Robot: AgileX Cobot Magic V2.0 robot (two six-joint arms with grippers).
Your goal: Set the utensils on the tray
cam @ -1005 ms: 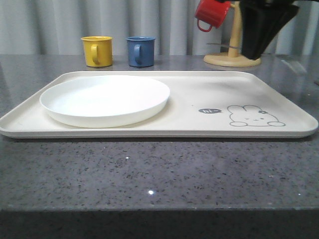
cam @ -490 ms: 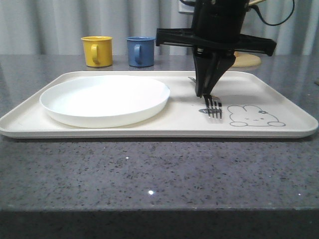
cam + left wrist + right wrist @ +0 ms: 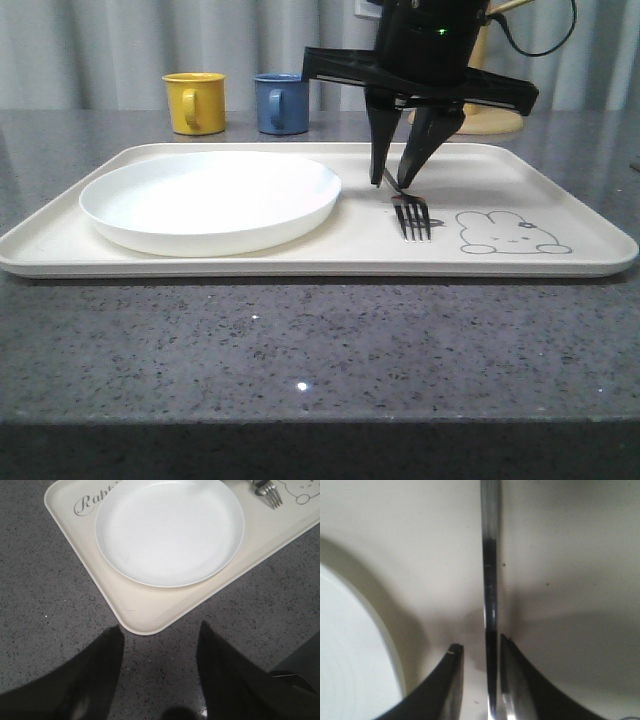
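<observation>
Speckled dark grey stone countertop [image 3: 300, 350], pale grey pleated curtain [image 3: 100, 50] behind, soft even light.

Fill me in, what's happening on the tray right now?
The right gripper is over the cream rabbit tray, setting down a fork. The fork lies on the tray between the white plate and the rabbit drawing, tines toward the camera. In the right wrist view the jaws are parted with the handle between them, so it looks released or nearly so. The left gripper hovers open over the counter near the tray's corner, holding nothing. No other cutlery is on the tray yet.
</observation>
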